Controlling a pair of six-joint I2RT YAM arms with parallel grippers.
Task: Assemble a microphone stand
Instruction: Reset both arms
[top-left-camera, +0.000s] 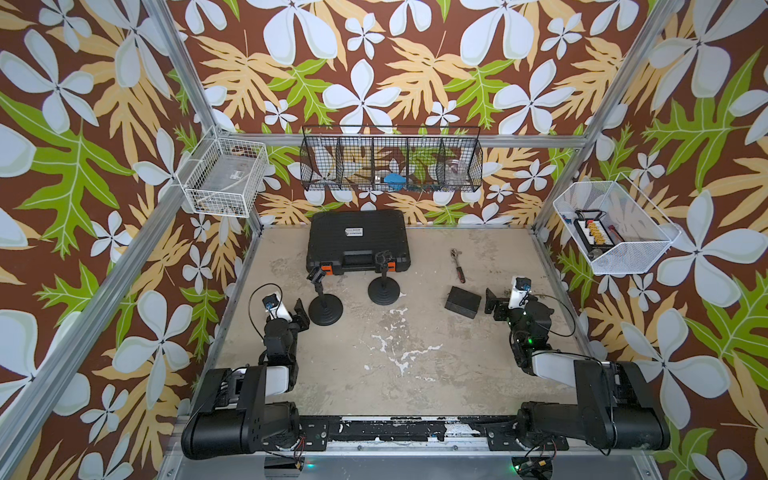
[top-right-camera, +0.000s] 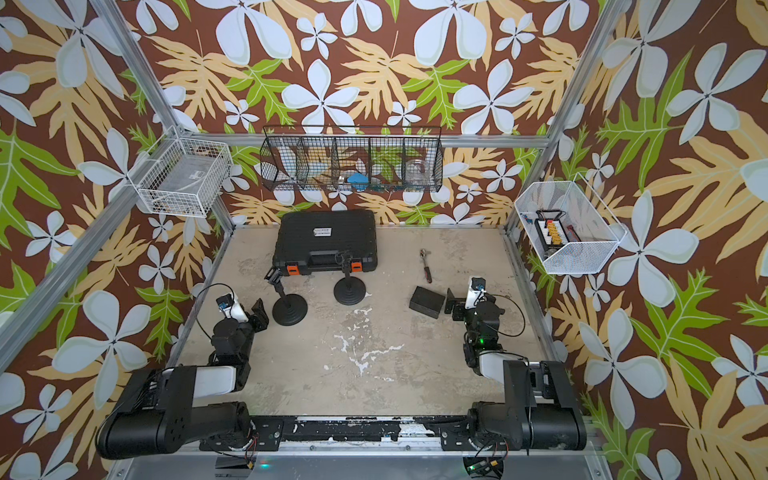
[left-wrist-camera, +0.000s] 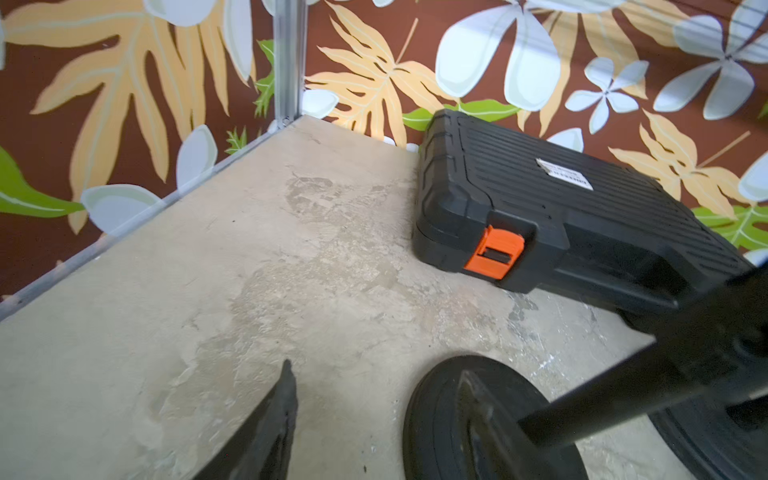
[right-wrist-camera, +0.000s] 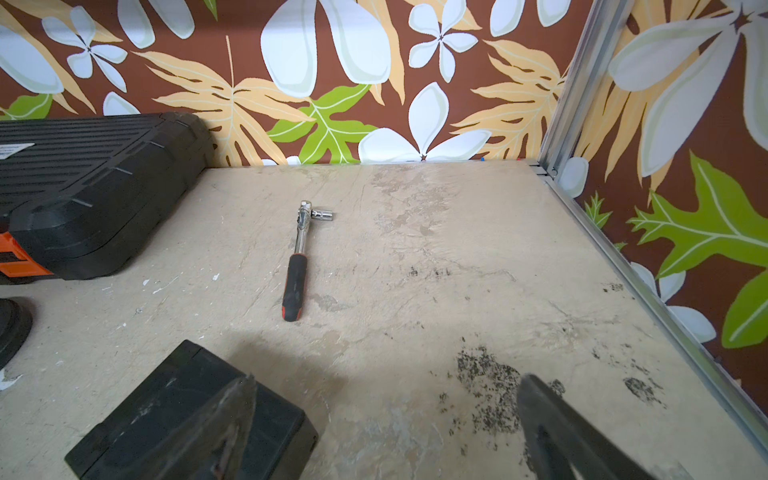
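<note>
1. Your left gripper sits just beside the first microphone stand, with its fingers parted and holding nothing. In the wrist view both fingers show, and the stand's pole crosses close in front. A careless sideways swing could clip that pole and topple the stand.
2. The black case lies shut at the back of the desk. Its white label carries print, but it is too blurred to read. You have no legible brand anywhere.
3. The second microphone stand stands just in front of the case. Both stands look assembled to me, so you risk disturbing finished work.
4. The ratchet wrench lies loose, well apart from both arms. A long reach could sweep it aside.
5. The small black box lies just beside your right gripper, whose fingers are spread wide and empty. One fingertip overlaps the box in the wrist view, so lowering here could shove or pin it.
</note>
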